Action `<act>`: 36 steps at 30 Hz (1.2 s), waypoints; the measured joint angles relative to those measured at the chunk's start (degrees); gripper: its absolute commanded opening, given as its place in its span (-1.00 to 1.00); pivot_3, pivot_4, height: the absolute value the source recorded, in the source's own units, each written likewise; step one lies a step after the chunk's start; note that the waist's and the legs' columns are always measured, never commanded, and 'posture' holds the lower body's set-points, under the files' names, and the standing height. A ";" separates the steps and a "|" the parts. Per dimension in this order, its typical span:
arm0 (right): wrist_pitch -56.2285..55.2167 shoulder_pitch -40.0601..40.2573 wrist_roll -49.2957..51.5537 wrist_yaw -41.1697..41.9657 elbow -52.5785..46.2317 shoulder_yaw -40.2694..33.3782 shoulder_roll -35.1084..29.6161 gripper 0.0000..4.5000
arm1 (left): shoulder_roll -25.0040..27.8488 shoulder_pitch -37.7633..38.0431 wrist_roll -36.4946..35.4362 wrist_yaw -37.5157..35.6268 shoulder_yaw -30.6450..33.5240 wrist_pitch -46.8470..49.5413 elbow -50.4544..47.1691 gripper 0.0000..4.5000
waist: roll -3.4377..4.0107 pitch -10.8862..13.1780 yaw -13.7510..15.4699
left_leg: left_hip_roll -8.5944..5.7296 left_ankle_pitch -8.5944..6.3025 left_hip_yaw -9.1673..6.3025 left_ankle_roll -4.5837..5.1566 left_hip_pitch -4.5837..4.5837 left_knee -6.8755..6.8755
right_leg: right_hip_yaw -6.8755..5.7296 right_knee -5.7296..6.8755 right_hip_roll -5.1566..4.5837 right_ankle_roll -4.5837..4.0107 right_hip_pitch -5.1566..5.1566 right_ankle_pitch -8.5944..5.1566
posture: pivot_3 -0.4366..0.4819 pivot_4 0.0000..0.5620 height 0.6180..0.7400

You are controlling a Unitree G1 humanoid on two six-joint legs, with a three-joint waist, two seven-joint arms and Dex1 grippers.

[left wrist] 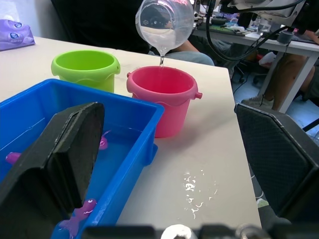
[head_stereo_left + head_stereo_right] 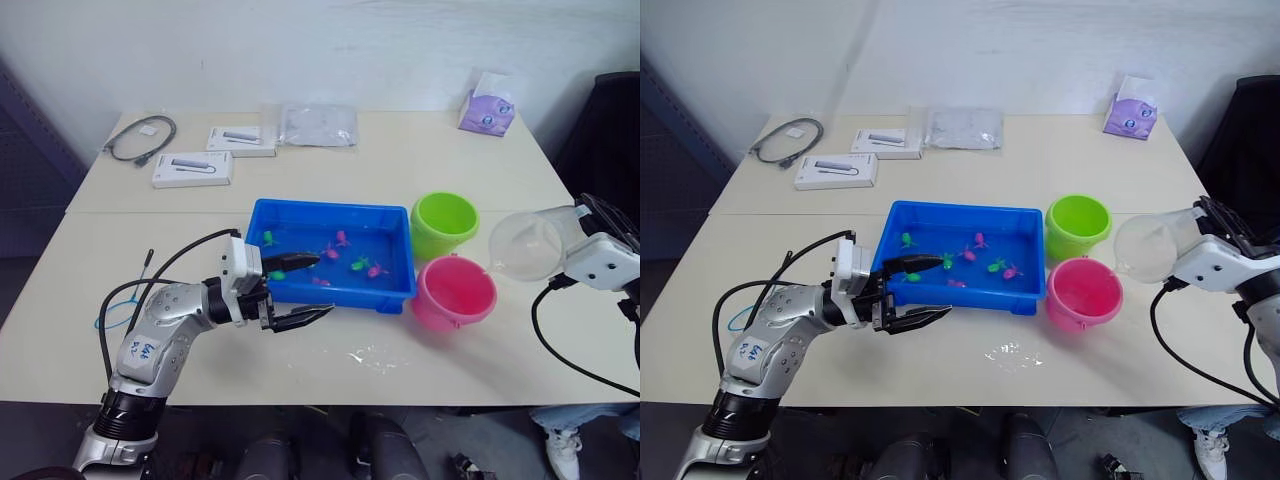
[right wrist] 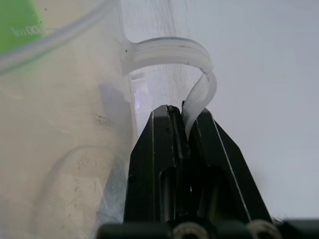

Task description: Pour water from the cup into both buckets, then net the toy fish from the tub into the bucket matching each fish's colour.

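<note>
Landmark: tub, blue, on the table; every place below is given from it.
Cup: clear cup is tipped on its side in the air, beyond the tub's right end, mouth turned toward the pink bucket; the left wrist view shows a thin stream falling from its lip to that bucket.
Right gripper: right gripper has its two black fingers pinched together on the cup's handle strap.
Pink bucket: pink bucket stands upright just off the tub's right front corner, close to touching it.
Green bucket: green bucket stands upright just off the tub's right end, behind the pink one; whether it holds water cannot be told.
Fish: toy fish, green ones and pink ones, all lie in the tub's shallow water.
Left gripper: left gripper hangs at the tub's left front corner, fingers spread wide and holding nothing, one over the water, one outside the front wall.
Net: what looks like a blue hoop and thin dark handle lies on the table well to the left of the tub; too small to be sure.
Spill: wet patch on the table in front of the tub.
Progress: pouring into the pink bucket is under way; judging from this, the task is in its first part.
Left to do: possibly the green bucket's share, then taking up the net and sorting every fish by colour.
</note>
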 measured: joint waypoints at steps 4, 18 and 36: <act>-1.02 -0.06 -0.04 -0.25 0.07 0.00 -0.29 -0.98 | 0.00 0.07 0.01 -0.03 0.00 -0.38 0.01 1.00 | 0.00 0.00 0.00 | 0.00 0.00 0.00 0.00 0.00 0.00 | 0.00 0.00 0.00 0.00 0.00 0.00 | -0.05 -0.47 1.00; -2.97 -0.01 -0.80 -2.27 0.07 0.00 -0.75 -0.98 | 0.00 0.10 0.08 -0.21 0.00 -0.93 0.35 1.00 | 0.00 0.00 0.00 | 0.00 0.01 0.01 -0.01 0.00 0.00 | 0.00 0.00 0.00 0.00 0.00 0.00 | -0.05 -0.47 1.00; 4.01 2.89 11.43 1.53 -1.34 -0.02 4.97 -0.98 | 0.21 0.22 0.72 -0.66 0.01 -1.74 0.58 1.00 | -0.01 0.01 0.01 | 0.01 0.01 0.00 0.00 0.01 0.00 | 0.00 0.01 0.00 0.00 0.02 0.00 | -0.05 -0.47 1.00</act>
